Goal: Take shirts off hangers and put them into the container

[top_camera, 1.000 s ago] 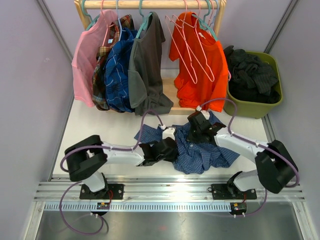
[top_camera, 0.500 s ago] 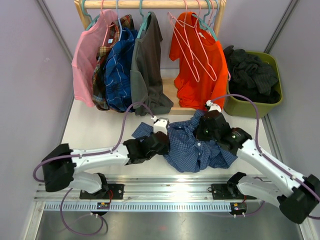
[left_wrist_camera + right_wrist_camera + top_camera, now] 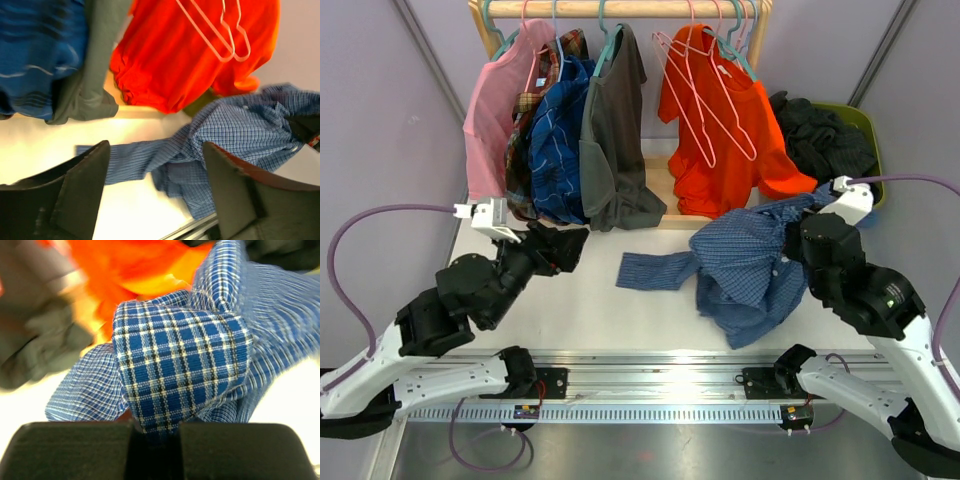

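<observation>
Here, your right gripper (image 3: 155,435) is clamped on the blue checked shirt (image 3: 745,265), which drapes below and left of it onto the table (image 3: 580,300); the container (image 3: 870,125) sits just beyond it. Your left gripper (image 3: 155,192) stands fingers apart, shirt ahead of it.

Table: your white tabletop (image 3: 570,300) ran under both arms.
Shirt: the blue small-checked shirt (image 3: 750,265) hung from the raised right gripper (image 3: 155,440), which pinched one fold.
Sleeve: one sleeve (image 3: 655,270) lay flat, reaching toward your left gripper (image 3: 568,245) without touching it.
Rack base: a wooden board (image 3: 663,195) sat beyond the sleeve.
Container: the olive-green bin (image 3: 865,120) stood just behind the right gripper.
</observation>
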You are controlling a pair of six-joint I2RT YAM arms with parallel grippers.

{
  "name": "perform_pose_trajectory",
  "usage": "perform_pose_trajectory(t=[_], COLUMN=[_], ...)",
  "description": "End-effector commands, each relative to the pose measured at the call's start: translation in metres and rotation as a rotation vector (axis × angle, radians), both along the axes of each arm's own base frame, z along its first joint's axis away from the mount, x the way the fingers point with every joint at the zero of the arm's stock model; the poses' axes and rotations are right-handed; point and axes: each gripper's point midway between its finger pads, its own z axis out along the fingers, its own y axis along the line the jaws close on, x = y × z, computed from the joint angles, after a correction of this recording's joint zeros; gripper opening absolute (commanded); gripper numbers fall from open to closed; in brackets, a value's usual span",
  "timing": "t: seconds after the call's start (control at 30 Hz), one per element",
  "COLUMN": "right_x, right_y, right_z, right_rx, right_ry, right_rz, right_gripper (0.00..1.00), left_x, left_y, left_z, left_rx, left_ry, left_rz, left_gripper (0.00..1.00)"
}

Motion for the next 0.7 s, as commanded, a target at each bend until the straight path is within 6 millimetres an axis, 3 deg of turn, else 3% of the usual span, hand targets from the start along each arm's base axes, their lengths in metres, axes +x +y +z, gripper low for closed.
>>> perform_pose_trajectory(t=[0.0, 0.23, 0.27, 0.33, 0.37, 0.43, 0.53, 0.57, 0.6, 0.63, 0.67], right_x=[-0.005, 0.001, 0.008, 0.012, 0.019, 0.024, 0.048, 0.070, 0.078, 0.090, 0.117], right_y=[-0.053, -0.073, -0.071, -0.077, -0.074, -0.075, -0.076, -0.072, -0.084, -0.090, -0.092], right_z=[0.033, 0.100, 0.119, 0.138, 0.157, 0.177, 0.202, 0.190, 0.205, 0.204, 0.191], right_rx=[-0.123, -0.158, -0.122, -0.209, -0.152, -0.196, -0.178, -0.225, -0.211, -0.173, -0.191], right_ry=[-0.086, -0.271, -0.337, -0.367, -0.434, -0.472, -0.508, -0.449, -0.469, -0.468, -0.416], right_rz=[-0.244, -0.360, -0.383, -0.417, -0.438, -0.436, -0.451, -0.441, -0.447, -0.463, -0.460], right_gripper=[0.00, 0.00, 0.00, 0.00, 0.00, 0.00, 0.00, 0.00, 0.00, 0.00, 0.00], left_x=[0.003, 0.000, 0.000, -0.001, 0.000, -0.001, -0.002, -0.003, -0.004, -0.006, -0.006], left_y=[0.011, 0.002, 0.001, -0.002, -0.003, -0.006, -0.014, -0.016, -0.019, -0.021, -0.022], left_z=[-0.028, -0.042, -0.042, -0.043, -0.045, -0.046, -0.052, -0.052, -0.056, -0.057, -0.058], left_rx=[0.127, 0.150, 0.149, 0.156, 0.162, 0.157, 0.141, 0.137, 0.139, 0.129, 0.128], left_ry=[0.044, 0.073, 0.072, 0.076, 0.079, 0.083, 0.091, 0.091, 0.098, 0.103, 0.104], left_rz=[0.042, 0.007, 0.002, -0.010, -0.010, -0.020, -0.047, -0.056, -0.070, -0.078, -0.084], left_gripper=[0.82, 0.87, 0.87, 0.87, 0.86, 0.86, 0.85, 0.85, 0.85, 0.84, 0.84])
